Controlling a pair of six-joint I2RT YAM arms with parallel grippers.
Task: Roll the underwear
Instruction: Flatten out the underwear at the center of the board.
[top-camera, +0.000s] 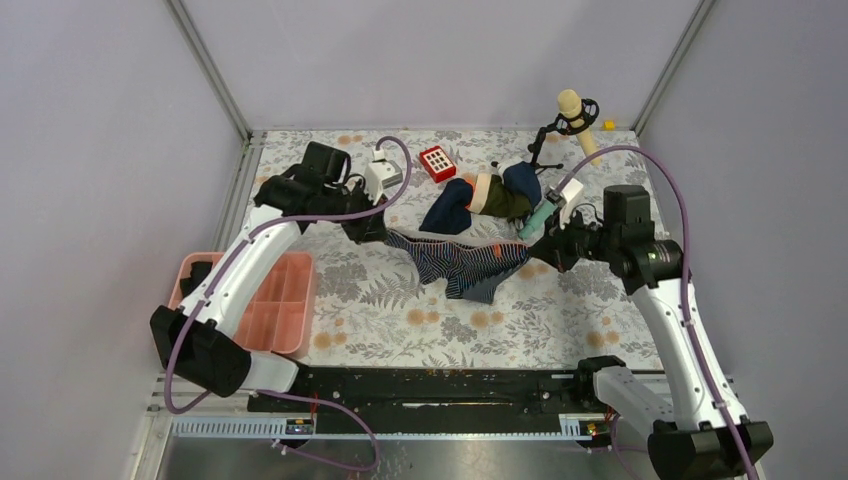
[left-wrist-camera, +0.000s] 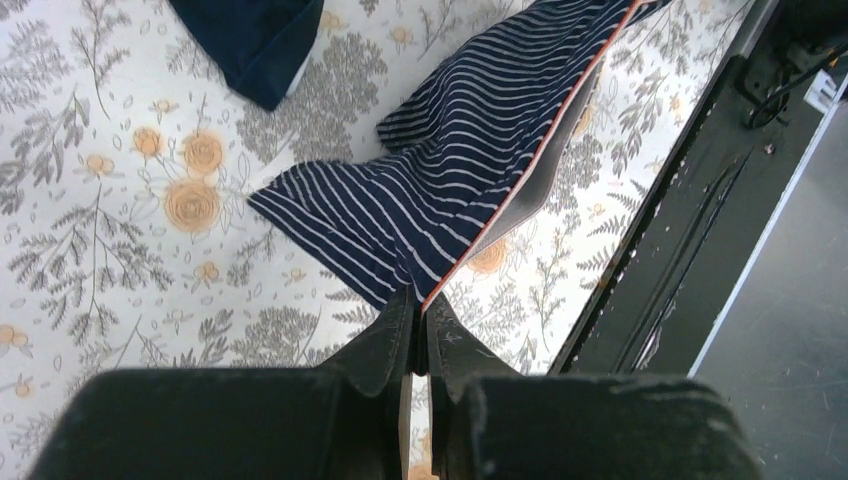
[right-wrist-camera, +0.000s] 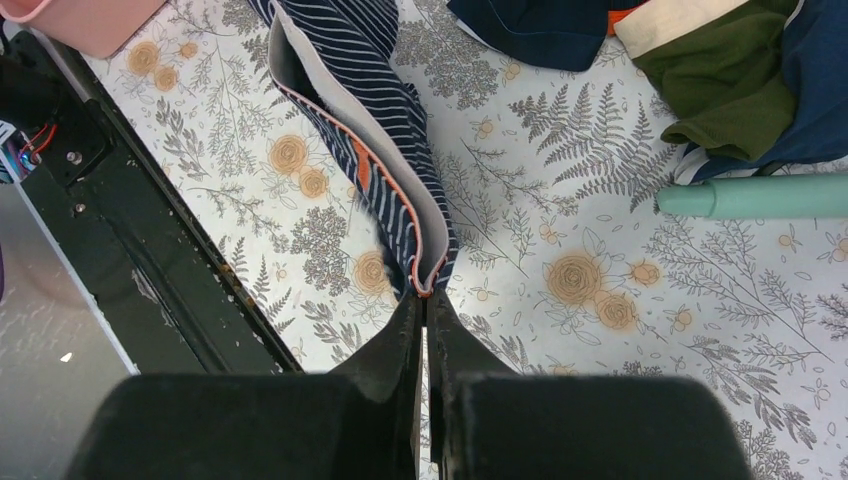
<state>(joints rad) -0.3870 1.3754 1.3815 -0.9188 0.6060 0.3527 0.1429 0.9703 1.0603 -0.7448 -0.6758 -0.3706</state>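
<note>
Above the tabletop (top-camera: 400, 315), the left pincer (left-wrist-camera: 420, 322) and right pincer (right-wrist-camera: 425, 300) each clamp an end of the underwear (top-camera: 460, 262), stretched between them; rolling is not yet begun.

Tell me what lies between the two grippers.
The underwear spans that stretch, pinched at either end by the left gripper and the right gripper; the top view shows it.

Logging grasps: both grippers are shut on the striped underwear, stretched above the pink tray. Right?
No: the left gripper and right gripper are shut on the underwear, but the top external view shows it stretched over the floral table, with the pink tray off to its left.
</note>
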